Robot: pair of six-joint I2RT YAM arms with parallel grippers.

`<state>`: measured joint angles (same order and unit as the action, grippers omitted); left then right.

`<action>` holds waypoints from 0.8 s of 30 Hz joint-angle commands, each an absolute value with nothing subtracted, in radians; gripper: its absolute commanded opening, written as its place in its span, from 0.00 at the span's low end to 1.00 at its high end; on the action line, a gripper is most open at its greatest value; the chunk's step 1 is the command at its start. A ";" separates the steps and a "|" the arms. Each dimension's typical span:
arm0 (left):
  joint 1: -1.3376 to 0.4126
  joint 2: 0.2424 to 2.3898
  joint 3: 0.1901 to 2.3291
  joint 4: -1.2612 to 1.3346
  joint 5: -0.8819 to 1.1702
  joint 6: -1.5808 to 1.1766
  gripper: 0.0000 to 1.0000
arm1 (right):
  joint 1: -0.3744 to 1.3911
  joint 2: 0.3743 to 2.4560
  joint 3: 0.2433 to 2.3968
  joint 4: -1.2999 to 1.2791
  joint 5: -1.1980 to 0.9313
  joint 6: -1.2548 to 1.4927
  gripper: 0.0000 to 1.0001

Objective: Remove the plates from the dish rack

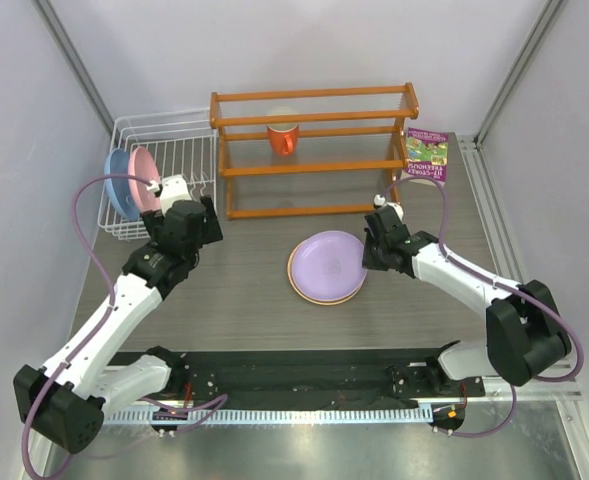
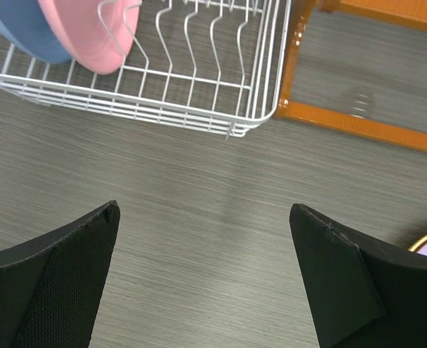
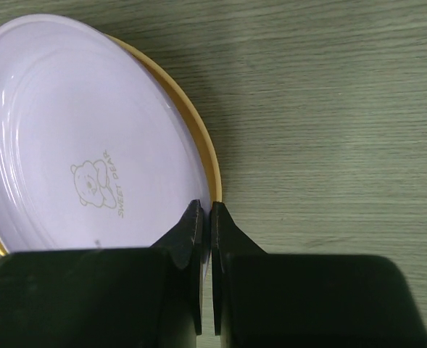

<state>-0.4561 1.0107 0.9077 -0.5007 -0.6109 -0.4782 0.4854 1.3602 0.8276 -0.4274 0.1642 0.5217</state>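
Starting at the far left, you see the white wire dish rack [image 1: 166, 165] on the grey surface [image 1: 244, 295]. Two plates stand on edge at its left end. The light blue plate [image 1: 117, 185] is outermost and the pink plate [image 1: 142, 180] is close against its right side. The divider slots to their right hold nothing.

Your left claw [image 2: 204, 212] hovers over bare surface just near of the rack's near right corner. Its fingers [image 2: 68, 268] are spread wide apart and nothing is between them.

To the right of the rack stands the orange wooden shelf frame [image 1: 314, 165], with an orange mug [image 1: 284, 138] inside it on its far side.

Near of that frame, about mid-surface, the lilac plate [image 1: 326, 265] lies flat on top of the yellow-orange plate [image 3: 201, 141], which shows only as a thin rim around it. The lilac one has a small bear drawing printed on its face.

Your right claw [image 3: 207, 212] sits at the right edge of this stack. Its fingertips are closed on the lilac plate's rim. The right wrist view shows the rim pinched between them.

At the far right, a small printed booklet [image 1: 427, 155] lies beside the shelf frame.
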 commanded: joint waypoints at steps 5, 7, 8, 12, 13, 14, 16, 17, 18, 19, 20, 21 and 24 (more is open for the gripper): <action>-0.457 1.028 0.988 -0.486 -0.736 -0.430 0.99 | 0.476 1.394 0.824 -0.345 0.118 0.523 0.30; -0.457 1.048 1.000 -0.473 -0.771 -0.410 0.99 | 0.474 1.396 0.824 -0.344 0.117 0.512 0.39; -0.457 1.054 1.005 -0.466 -0.785 -0.403 0.99 | 0.474 1.391 0.821 -0.347 0.120 0.512 0.51; -0.456 1.104 1.049 -0.446 -0.848 -0.365 0.99 | 0.463 1.368 0.833 -0.376 0.138 0.483 0.61; -0.453 1.115 1.057 -0.431 -0.859 -0.354 0.99 | 0.462 1.361 0.839 -0.388 0.153 0.477 0.61; -0.451 1.138 1.066 -0.426 -0.886 -0.338 0.99 | 0.462 1.352 0.851 -0.402 0.167 0.473 0.62; -0.427 1.164 1.081 -0.390 -0.905 -0.312 0.99 | 0.459 1.318 0.864 -0.436 0.224 0.456 0.67; -0.411 1.195 1.089 -0.379 -0.911 -0.299 0.99 | 0.457 1.304 0.876 -0.446 0.238 0.450 0.68; -0.393 1.210 1.104 -0.370 -0.910 -0.292 1.00 | 0.456 1.278 0.880 -0.457 0.259 0.443 0.69; -0.347 1.230 1.114 -0.361 -0.902 -0.290 0.99 | 0.451 1.269 0.888 -0.462 0.267 0.434 0.70; -0.324 1.248 1.120 -0.347 -0.897 -0.284 1.00 | 0.448 1.256 0.891 -0.465 0.275 0.431 0.70; -0.305 1.287 1.140 -0.342 -0.910 -0.278 0.99 | 0.443 1.247 0.893 -0.469 0.278 0.428 0.70; -0.244 1.365 1.161 -0.264 -0.974 -0.212 0.99 | 0.431 1.218 0.896 -0.469 0.285 0.420 0.72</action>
<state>-0.3042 1.2903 1.1076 -0.3885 -0.8692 -0.2924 0.4458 1.2690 0.8528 -0.4568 0.2321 0.4519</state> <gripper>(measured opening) 0.994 0.712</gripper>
